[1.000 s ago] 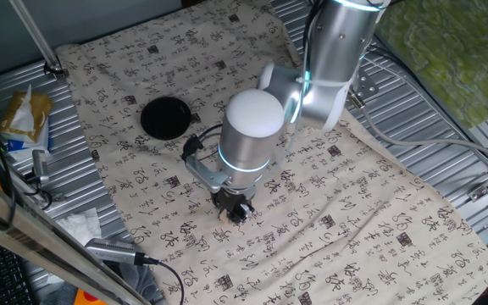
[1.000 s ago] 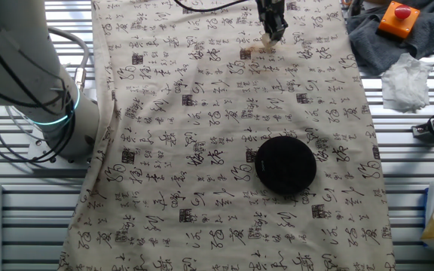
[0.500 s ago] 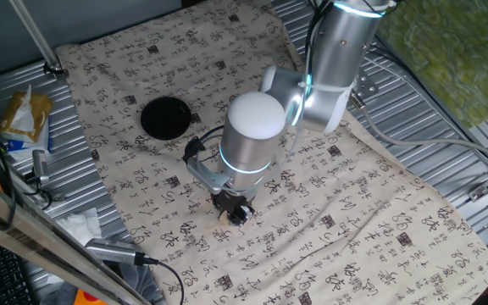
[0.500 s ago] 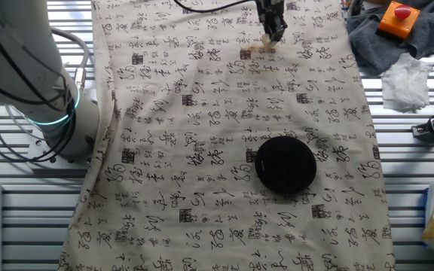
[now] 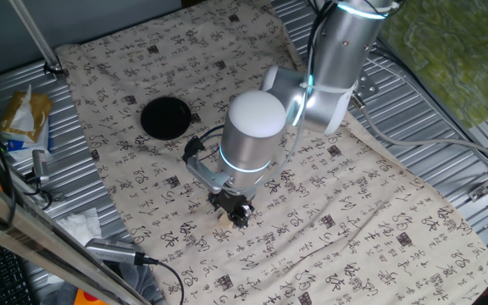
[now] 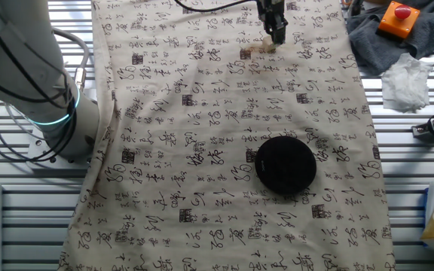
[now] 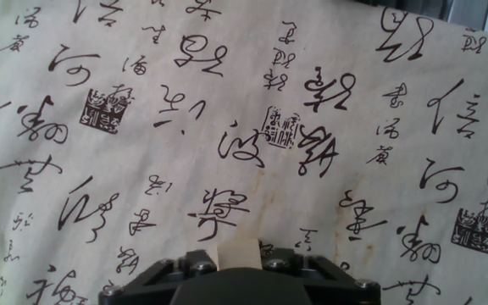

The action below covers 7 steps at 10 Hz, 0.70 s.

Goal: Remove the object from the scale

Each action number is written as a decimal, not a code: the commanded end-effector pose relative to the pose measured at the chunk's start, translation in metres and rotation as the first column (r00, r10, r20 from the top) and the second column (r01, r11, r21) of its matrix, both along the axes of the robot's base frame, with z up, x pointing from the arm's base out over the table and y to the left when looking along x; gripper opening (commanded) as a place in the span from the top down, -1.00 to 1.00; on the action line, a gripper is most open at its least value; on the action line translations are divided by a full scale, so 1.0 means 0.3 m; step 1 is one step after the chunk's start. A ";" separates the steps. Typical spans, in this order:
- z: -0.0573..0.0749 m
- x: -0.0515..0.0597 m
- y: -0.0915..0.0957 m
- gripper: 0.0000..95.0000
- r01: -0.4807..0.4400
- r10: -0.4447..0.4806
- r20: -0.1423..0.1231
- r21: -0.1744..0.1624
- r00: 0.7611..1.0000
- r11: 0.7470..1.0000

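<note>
The scale is a flat round black disc on the printed cloth, and its top is bare; it also shows in the other fixed view. My gripper is low over the cloth, well away from the scale, toward the cloth's middle. In the hand view the small tan block sits between my jaws at the bottom edge, with the gripper partly open. In the other fixed view the gripper is at the far edge with a tan bit at its tip.
A cream cloth with black characters covers the table. A brownish stain lies near the gripper. A snack bag and tissue lie at the left edge. An orange button box on grey rags sits beside the cloth.
My gripper has opened wider, still low over the cloth with the block between its jaws. The scale has not moved.
</note>
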<state>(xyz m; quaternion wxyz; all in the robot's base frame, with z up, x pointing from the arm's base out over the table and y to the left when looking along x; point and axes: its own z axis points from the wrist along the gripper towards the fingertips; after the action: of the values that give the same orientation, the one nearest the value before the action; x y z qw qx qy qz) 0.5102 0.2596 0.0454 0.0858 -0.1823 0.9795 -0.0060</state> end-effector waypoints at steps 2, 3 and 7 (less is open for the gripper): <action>0.053 0.007 -0.004 1.00 -0.002 0.002 -0.001 -0.040 1.000 0.999; 0.077 0.009 -0.006 1.00 -0.007 0.007 -0.002 -0.042 1.000 0.999; 0.163 0.008 -0.011 1.00 0.011 -0.011 -0.006 -0.044 1.000 0.999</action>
<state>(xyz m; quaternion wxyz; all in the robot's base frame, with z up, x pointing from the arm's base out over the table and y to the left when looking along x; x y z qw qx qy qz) 0.5122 0.2553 0.0964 0.0797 -0.1783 0.9804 -0.0272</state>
